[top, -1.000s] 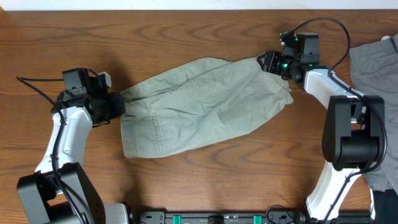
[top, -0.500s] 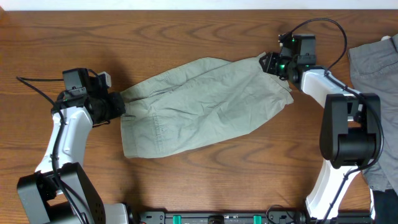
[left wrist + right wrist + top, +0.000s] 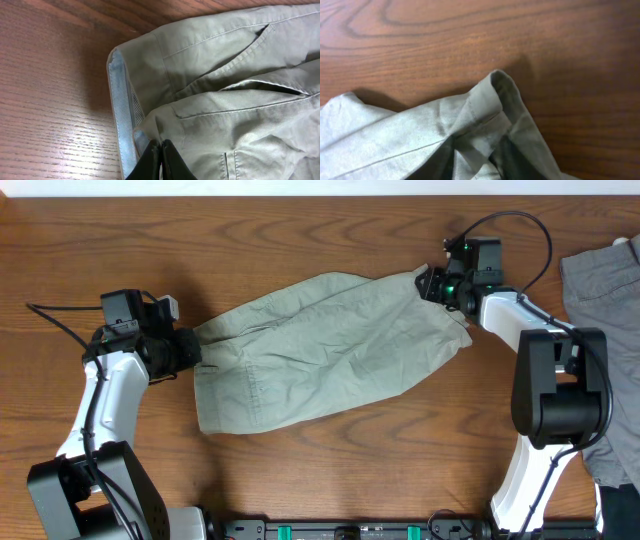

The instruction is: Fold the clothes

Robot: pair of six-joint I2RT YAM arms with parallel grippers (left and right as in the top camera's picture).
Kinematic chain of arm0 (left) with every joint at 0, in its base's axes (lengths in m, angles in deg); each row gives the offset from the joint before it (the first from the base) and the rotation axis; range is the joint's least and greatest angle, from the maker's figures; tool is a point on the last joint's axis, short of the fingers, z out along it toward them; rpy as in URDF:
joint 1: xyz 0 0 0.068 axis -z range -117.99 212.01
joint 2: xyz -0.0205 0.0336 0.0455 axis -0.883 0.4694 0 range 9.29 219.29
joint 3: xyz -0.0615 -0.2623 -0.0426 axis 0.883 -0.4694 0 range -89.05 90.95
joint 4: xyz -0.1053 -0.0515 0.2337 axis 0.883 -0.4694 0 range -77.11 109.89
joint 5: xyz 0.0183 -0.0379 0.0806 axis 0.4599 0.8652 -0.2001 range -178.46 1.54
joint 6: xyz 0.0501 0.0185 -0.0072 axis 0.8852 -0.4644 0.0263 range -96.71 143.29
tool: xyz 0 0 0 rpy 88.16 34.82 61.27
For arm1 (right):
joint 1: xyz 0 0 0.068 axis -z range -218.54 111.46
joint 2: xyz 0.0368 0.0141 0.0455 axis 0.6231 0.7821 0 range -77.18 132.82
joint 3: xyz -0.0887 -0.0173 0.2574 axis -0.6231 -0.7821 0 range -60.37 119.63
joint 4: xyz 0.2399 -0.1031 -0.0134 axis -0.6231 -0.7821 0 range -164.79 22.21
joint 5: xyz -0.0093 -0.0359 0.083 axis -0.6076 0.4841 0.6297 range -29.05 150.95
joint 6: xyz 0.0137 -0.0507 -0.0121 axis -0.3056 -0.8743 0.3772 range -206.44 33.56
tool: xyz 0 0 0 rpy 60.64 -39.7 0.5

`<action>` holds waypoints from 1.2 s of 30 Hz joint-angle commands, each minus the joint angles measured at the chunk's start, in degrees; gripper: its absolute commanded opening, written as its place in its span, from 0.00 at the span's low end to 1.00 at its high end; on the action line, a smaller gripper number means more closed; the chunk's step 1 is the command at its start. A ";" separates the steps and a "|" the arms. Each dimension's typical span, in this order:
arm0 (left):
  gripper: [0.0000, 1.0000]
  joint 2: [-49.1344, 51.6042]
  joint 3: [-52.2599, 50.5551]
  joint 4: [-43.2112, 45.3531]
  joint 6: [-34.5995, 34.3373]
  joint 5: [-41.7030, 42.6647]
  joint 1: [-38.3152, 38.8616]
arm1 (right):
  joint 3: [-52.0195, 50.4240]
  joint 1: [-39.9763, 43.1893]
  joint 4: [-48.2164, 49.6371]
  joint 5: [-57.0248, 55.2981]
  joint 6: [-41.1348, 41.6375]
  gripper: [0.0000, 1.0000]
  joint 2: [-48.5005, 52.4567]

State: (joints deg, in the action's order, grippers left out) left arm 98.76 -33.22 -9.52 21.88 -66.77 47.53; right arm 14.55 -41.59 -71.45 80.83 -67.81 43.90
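Note:
The clothes (image 3: 330, 350) are pale khaki-green shorts lying flat across the middle of the table, waistband to the left, leg hems to the right. My left gripper (image 3: 188, 348) is shut on the waistband edge; in the left wrist view its dark fingertips (image 3: 160, 145) pinch the cloth beside the blue lining (image 3: 120, 105). My right gripper (image 3: 428, 280) sits at the upper right hem corner. In the right wrist view a fold of hem (image 3: 485, 107) lies between its two dark fingers (image 3: 512, 160), which still stand apart.
A darker grey garment (image 3: 600, 275) lies at the table's right edge, with more dark cloth (image 3: 615, 460) lower down by the right arm's base. Bare wood (image 3: 330, 470) surrounds the shorts. A black cable (image 3: 50, 320) trails left of the left arm.
The right gripper has lowered slightly onto the hem corner and its fingers have narrowed around the fold. The left arm and the shorts have stayed still.

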 commanded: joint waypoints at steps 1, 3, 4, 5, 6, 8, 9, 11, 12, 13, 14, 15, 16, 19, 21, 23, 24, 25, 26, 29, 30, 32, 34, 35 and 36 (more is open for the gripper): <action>0.06 -0.44 0.07 0.22 0.74 0.17 -0.24 | 0.07 -1.36 0.15 0.02 -0.24 0.21 1.20; 0.06 -0.44 0.07 0.35 0.74 0.17 -0.24 | 0.07 -1.46 0.50 0.04 -0.22 0.08 1.20; 0.06 -0.44 0.07 0.39 0.74 0.17 -0.24 | 0.09 -1.46 0.72 0.11 0.00 0.05 1.18; 0.06 -0.44 0.07 0.39 0.74 0.17 -0.24 | 0.09 -1.40 0.72 0.20 0.00 0.02 0.98; 0.06 -0.44 0.07 0.42 0.74 0.17 -0.24 | 0.09 -1.27 0.68 0.55 -0.02 0.01 0.59; 0.06 -0.44 0.07 0.42 0.74 0.17 -0.24 | 0.09 -0.70 0.63 2.58 -0.15 0.01 -0.96; 0.06 -0.44 0.07 0.39 0.74 0.17 -0.24 | 0.09 -0.46 0.63 3.58 -0.81 0.01 -1.86; 0.06 -0.48 0.13 0.28 0.72 0.20 -0.24 | 0.09 -0.02 0.59 5.29 -2.19 0.01 -4.44; 0.06 -0.55 0.28 0.09 0.72 0.22 -0.24 | 0.09 0.11 0.28 5.86 -3.04 0.01 -6.03; 0.06 -0.72 0.50 -0.17 0.72 0.39 -0.24 | 0.09 0.15 -0.11 5.84 -3.93 0.01 -7.63; 0.06 -0.98 0.66 -0.28 0.70 0.68 -0.24 | 0.09 0.15 -0.52 5.70 -4.76 0.01 -9.03; 0.06 -1.44 0.79 -0.28 0.68 1.31 -0.26 | 0.09 0.13 -0.96 5.35 -5.40 0.01 -10.51; 0.06 -2.14 0.96 -0.28 0.68 1.73 -0.24 | 0.09 0.09 -1.22 4.98 -5.68 0.01 -11.82; 0.06 -4.85 1.20 -0.24 0.31 1.66 -0.26 | 0.09 0.09 -1.60 3.28 -5.64 0.01 -14.03; 0.06 -6.54 1.20 -0.26 0.31 1.66 -0.35 | 0.09 0.09 -1.90 2.12 -5.55 0.03 -14.03; 0.06 -7.45 1.20 -0.26 0.31 1.66 -0.35 | 0.09 0.07 -3.61 -0.52 -5.42 0.25 -12.92; 0.06 -7.56 1.20 -0.28 0.31 1.66 -0.35 | 0.09 0.04 -4.33 -1.60 -5.40 0.34 -12.04; 0.06 -7.54 1.20 -0.28 0.31 1.68 -0.35 | 0.09 0.02 -4.83 -2.27 -5.31 0.38 -10.82; 0.06 -7.48 1.20 -0.26 0.31 1.66 -0.35 | 0.09 0.02 -4.92 -2.58 -4.50 0.44 -9.31; 0.06 -7.39 1.20 -0.26 0.31 1.68 -0.35 | 0.09 0.15 -3.98 -2.51 -1.29 0.55 -4.79; 0.06 -7.39 1.20 -0.26 0.31 1.68 -0.35 | 0.09 0.15 -3.52 -2.49 0.22 0.54 -3.26; 0.06 -7.39 1.20 -0.28 0.31 1.68 -0.35 | 0.09 0.04 -2.43 -2.14 2.23 0.55 -1.05; 0.06 -7.39 1.18 -0.37 0.31 1.68 -0.35 | 0.09 -0.07 -0.68 -1.01 2.99 0.57 0.39; 0.06 -7.39 1.18 -0.48 0.31 1.68 -0.35 | 0.09 -0.07 0.33 -0.37 3.85 0.58 0.96; 0.06 -7.39 1.18 -0.59 0.31 1.68 -0.35 | 0.09 -0.07 1.11 -0.15 4.44 0.58 1.33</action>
State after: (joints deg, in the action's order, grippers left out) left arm 91.31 -33.15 -9.80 21.85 -65.87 47.53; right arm 14.57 -41.77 -71.64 79.52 -66.85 44.79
